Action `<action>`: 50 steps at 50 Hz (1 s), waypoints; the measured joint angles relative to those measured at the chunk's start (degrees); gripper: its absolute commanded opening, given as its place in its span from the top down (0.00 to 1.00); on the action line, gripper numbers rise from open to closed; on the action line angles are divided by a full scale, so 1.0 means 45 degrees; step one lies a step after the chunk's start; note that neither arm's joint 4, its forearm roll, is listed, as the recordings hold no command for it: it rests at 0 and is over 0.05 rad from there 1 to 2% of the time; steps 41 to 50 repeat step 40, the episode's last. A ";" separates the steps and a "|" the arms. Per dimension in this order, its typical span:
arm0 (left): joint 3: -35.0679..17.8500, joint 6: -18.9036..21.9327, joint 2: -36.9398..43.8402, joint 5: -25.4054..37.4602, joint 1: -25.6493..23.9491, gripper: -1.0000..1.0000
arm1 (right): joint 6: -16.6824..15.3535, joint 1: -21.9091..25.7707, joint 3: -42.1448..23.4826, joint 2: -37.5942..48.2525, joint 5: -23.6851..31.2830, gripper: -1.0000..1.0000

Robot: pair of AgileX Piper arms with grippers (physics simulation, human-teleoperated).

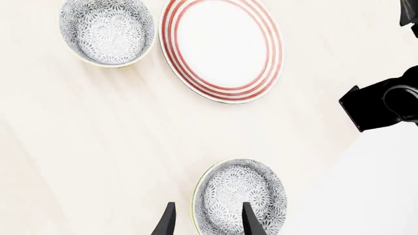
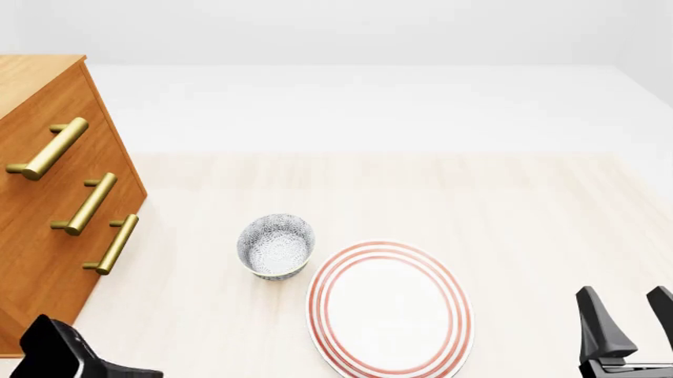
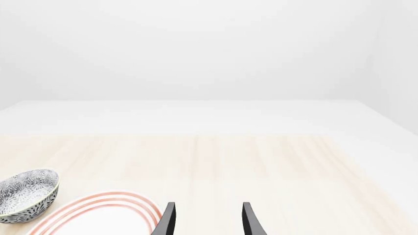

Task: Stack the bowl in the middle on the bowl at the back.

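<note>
While both arms sit at the near edge of the table [image 2: 505,197], nothing is lifted or held. The left gripper [image 1: 207,226] has its jaws spread wide and hangs right over the bowl in the middle [image 1: 242,193]; one finger shows over the bowl's inside, the other just outside its rim. I can't tell if anything touches. That bowl stands upright on the table, near side, closer in than the plate [image 2: 389,309], and it's out of the front view. Only part of the left arm [image 2: 58,354] shows there, at the near left corner.

The bowl at the back [image 2: 276,246] stands upright and empty, just left of the red-ringed plate and a bit farther away; whether they touch is unclear. It's well apart from its twin. The speckled pattern is the same on both.

The right gripper [image 2: 631,327] is at the near right, with jaws spread and nothing between them, right of the plate and apart from it. A wooden drawer cabinet [image 2: 47,197] with brass handles is at the left edge.
</note>
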 measured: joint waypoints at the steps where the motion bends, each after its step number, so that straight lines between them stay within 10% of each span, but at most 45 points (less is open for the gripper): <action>1: -0.0123 0.0059 -0.0082 0.0139 0.0075 0.00 | -0.0002 0.0001 0.0000 0.0013 -0.0014 0.00; 26: -0.4002 0.1825 -0.2739 0.3476 0.3351 0.00 | -0.0010 0.0003 -0.0019 0.0024 -0.0037 0.00; 50: -0.4930 0.2365 -0.4240 0.4227 0.4983 0.00 | -0.0015 -0.0002 -0.0069 -0.0116 0.0102 0.00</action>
